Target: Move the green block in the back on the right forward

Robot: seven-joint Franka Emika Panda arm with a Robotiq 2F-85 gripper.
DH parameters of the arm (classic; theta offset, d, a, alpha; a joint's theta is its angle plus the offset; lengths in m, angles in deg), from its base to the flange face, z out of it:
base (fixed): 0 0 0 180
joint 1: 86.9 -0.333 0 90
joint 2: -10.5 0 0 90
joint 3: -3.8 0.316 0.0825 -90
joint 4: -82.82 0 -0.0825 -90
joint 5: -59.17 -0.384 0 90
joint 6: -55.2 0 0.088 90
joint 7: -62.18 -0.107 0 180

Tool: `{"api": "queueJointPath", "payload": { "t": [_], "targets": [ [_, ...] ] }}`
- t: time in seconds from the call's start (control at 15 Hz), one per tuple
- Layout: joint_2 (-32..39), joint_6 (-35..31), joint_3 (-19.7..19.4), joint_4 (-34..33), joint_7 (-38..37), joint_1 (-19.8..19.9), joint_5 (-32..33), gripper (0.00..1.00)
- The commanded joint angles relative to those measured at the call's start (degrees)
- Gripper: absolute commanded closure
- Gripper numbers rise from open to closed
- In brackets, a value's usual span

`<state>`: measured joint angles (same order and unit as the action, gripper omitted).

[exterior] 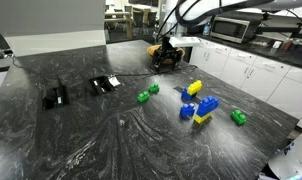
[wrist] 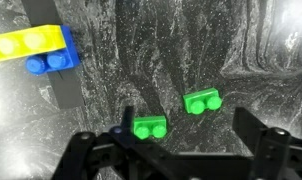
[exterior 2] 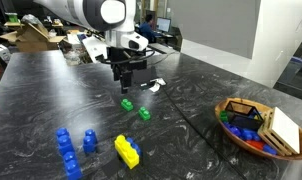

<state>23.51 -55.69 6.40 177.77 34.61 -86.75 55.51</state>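
Observation:
Two small green blocks lie close together on the dark marble table. The green block (wrist: 203, 101) lies ahead of my jaws, slightly right of their midline. It also shows in both exterior views (exterior: 143, 97) (exterior 2: 126, 103). Its near twin (wrist: 149, 127) lies by my left finger and shows in both exterior views (exterior: 153, 89) (exterior 2: 144, 113). A third green block (exterior: 238, 117) lies apart. My gripper (wrist: 188, 140) (exterior: 166, 62) (exterior 2: 124, 72) hovers above the pair, open and empty, touching neither.
A yellow-and-blue block (wrist: 31, 45) (exterior 2: 126, 150) (exterior: 194, 88) lies beyond the pair. Blue blocks (exterior 2: 66, 145) and a blue-yellow stack (exterior: 202, 108) lie farther off. A basket of toys (exterior 2: 223, 108) (exterior: 154, 48) stands on the table. Black objects (exterior: 56, 97) (exterior: 103, 84) lie to one side.

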Motion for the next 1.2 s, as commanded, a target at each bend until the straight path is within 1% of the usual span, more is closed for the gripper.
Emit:
{"api": "queueJointPath", "payload": {
  "t": [0.0, 0.4, 0.47, 0.6, 0.73, 0.87, 0.93, 1.0, 1.13],
  "targets": [
    [0.6, 0.2, -1.4, -0.7, 0.2, -1.3, -0.3, 0.00],
    [0.8, 0.7, -1.5, -1.7, 0.2, -1.4, -0.3, 0.00],
    [1.6, 0.5, -1.6, -2.2, -0.7, -1.3, -1.1, 0.00],
    [3.3, -0.5, -2.1, -3.0, -4.3, -1.4, -2.0, 0.00],
    [5.1, -1.7, -2.6, -3.5, -9.3, -1.5, -4.3, 0.00],
    [7.1, -4.9, -3.1, -3.7, -15.2, -2.0, -5.2, 0.00],
    [8.0, -6.5, -3.4, -3.8, -17.9, -2.3, -5.2, 0.00],
    [8.9, -8.8, -4.2, -3.8, -21.4, -3.2, -3.1, 0.00],
    [10.6, -10.5, -5.1, -4.4, -26.9, -4.1, -2.1, 0.00]
  ]
}}
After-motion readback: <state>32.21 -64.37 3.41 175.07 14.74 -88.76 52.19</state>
